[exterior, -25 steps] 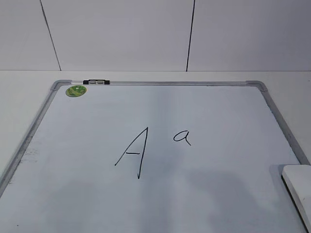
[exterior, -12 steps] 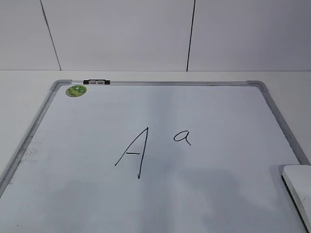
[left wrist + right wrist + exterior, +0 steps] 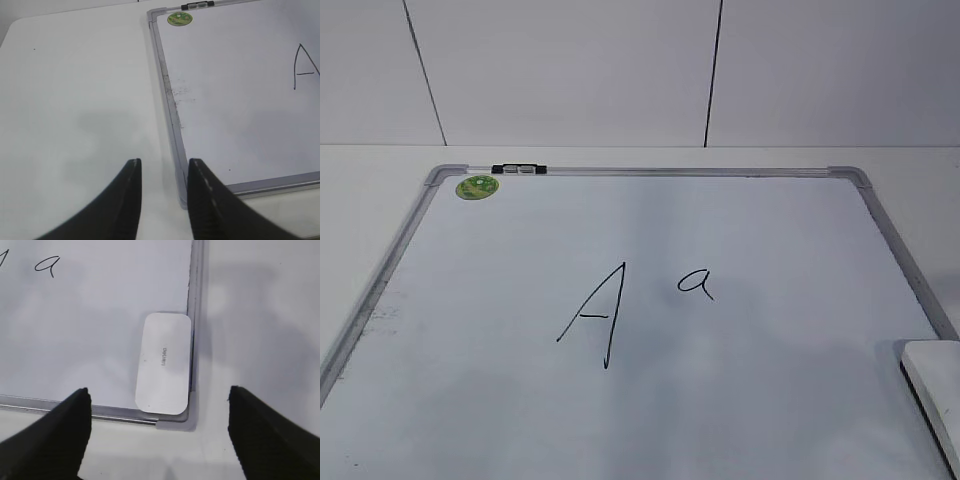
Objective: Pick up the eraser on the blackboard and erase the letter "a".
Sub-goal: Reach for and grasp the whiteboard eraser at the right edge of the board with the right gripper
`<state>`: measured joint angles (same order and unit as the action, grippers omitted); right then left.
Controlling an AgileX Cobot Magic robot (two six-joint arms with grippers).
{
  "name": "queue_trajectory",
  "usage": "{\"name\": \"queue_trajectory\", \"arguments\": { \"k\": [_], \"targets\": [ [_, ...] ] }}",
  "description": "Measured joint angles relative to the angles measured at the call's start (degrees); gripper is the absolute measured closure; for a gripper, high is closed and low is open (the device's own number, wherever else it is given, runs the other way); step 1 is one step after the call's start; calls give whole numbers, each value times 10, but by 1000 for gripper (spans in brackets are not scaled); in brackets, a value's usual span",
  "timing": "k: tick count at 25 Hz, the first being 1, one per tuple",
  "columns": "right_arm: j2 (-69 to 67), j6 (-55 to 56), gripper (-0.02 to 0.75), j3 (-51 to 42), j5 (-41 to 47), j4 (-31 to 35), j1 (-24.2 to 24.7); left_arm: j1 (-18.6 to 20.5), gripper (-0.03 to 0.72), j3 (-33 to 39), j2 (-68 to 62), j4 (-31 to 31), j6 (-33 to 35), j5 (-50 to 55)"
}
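The blackboard (image 3: pixel 740 220) is a white board with a grey frame, lying flat. The small letter "a" (image 3: pixel 696 283) is written right of a large "A" (image 3: pixel 592 315); the small one also shows in the right wrist view (image 3: pixel 48 265). The white eraser (image 3: pixel 164 362) lies flat in the board's near right corner, and its edge shows in the exterior view (image 3: pixel 935 390). My right gripper (image 3: pixel 159 399) is wide open, above the table just in front of that corner, its fingers spread wider than the eraser. My left gripper (image 3: pixel 164 167) is open and empty, beside the board's near left corner (image 3: pixel 181 200).
A round green sticker (image 3: pixel 477 186) and a small black-and-clear clip (image 3: pixel 518 169) sit at the board's far left corner. White table (image 3: pixel 75 100) surrounds the board. A white panelled wall (image 3: pixel 570 70) stands behind it.
The eraser's visible edge sits in the same place as before in the exterior view. Nothing has visibly changed.
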<state>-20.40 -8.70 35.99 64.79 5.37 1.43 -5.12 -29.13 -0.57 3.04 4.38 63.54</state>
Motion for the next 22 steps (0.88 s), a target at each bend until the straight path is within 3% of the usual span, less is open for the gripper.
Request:
{"name": "queue_trajectory", "arguments": {
  "k": [13,22],
  "targets": [
    [-245,-2,62,47,-3,75,-10,0,454,0,0,0,0,0],
    [-351,-2,63,47,-1,83,-10,0,454,0,0,0,0,0]
  ]
}}
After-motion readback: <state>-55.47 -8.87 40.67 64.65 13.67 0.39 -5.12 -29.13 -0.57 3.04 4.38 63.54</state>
